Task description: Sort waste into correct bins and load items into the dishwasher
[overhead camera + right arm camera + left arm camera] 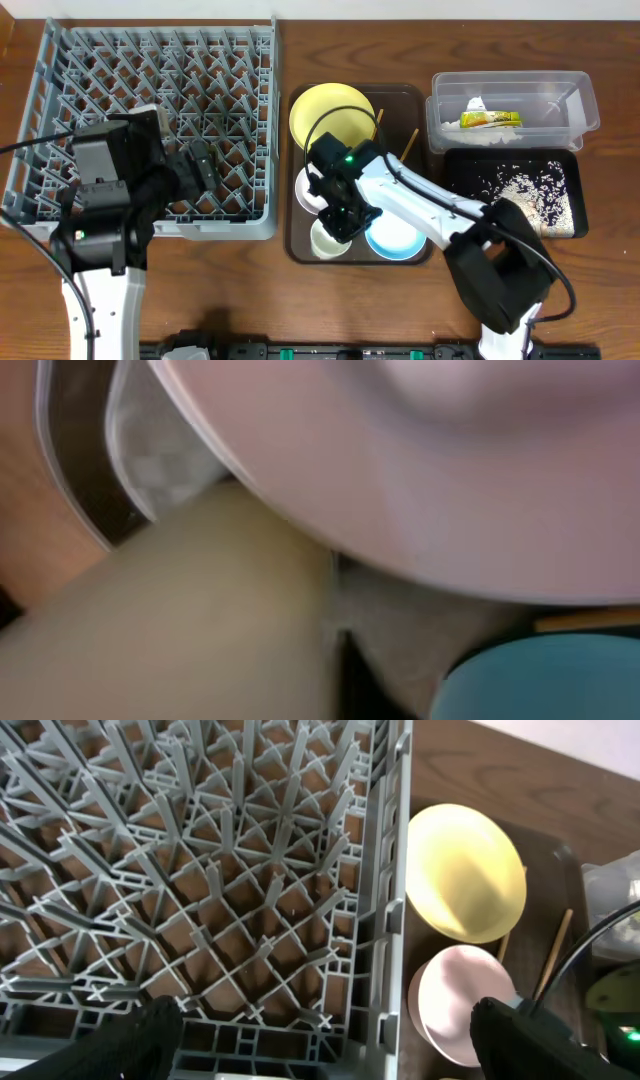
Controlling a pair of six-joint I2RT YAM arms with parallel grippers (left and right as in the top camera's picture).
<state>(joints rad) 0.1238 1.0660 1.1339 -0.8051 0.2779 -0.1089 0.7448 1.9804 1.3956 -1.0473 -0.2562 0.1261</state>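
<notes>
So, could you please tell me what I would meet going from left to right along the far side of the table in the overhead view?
grey dish rack → yellow plate → clear tub

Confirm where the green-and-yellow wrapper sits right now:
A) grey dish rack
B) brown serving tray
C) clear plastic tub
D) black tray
C: the wrapper lies inside the clear tub, while the black tray beside it holds loose rice grains.
</notes>
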